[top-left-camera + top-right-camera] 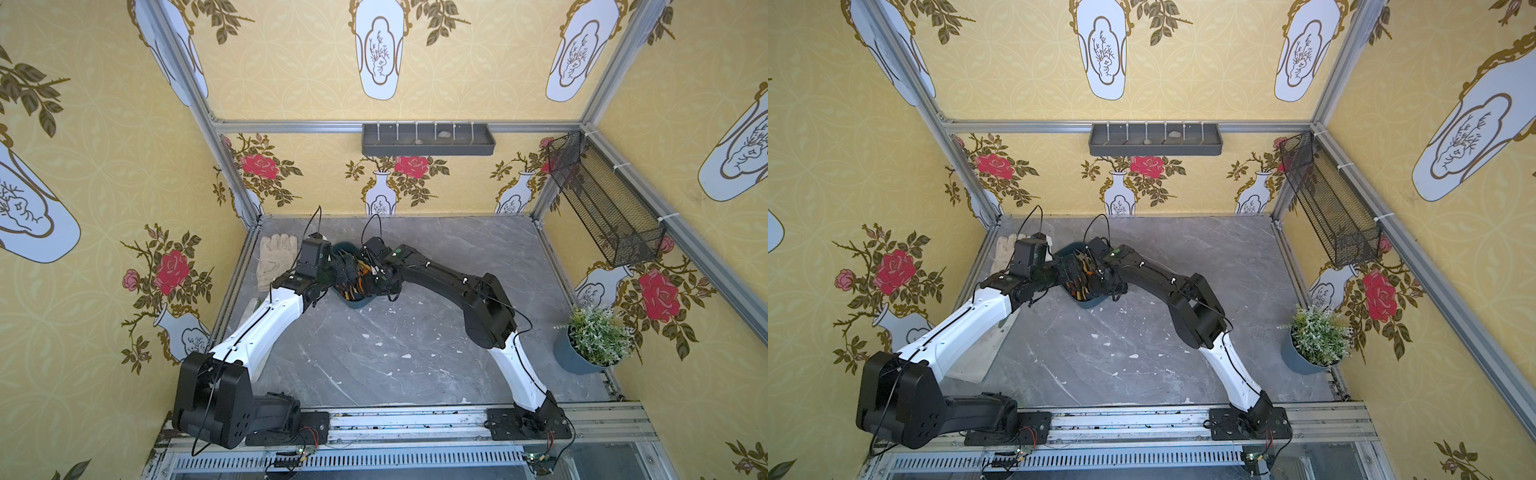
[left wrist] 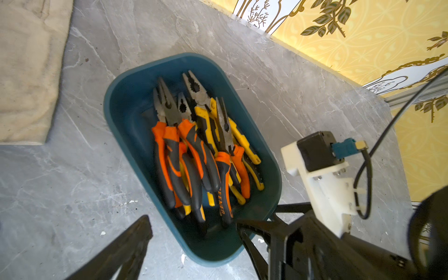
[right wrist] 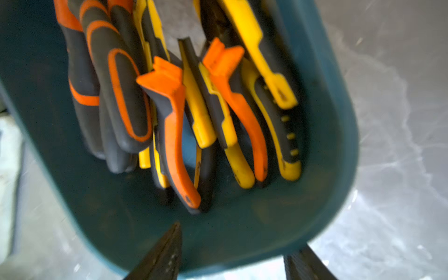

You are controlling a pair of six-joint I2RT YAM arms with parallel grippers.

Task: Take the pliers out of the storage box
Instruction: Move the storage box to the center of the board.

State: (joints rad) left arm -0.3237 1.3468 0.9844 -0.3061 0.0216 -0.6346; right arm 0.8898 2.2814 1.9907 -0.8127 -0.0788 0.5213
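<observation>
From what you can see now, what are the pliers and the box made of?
Pliers: dull grey heads with worn teeth, likely steel; handles look like matte rubbery plastic, orange or yellow over black. Box: probably moulded plastic, smooth teal walls, rounded corners, faint sheen.

Pliers [image 2: 194,145] lie heaped lengthwise in the storage box [image 2: 126,97], which sits toward the back of the tabletop [image 1: 395,353], left of centre, with a glove [image 1: 274,262] flat at its left near the side wall. The left tool [image 2: 206,223] and right tool [image 3: 240,237] meet over the box from opposite sides. A potted plant [image 1: 594,336] stands at the tabletop's right edge, a divided tray [image 1: 428,141] hangs on the back rail, and a wire basket [image 1: 606,203] on the right wall.
</observation>
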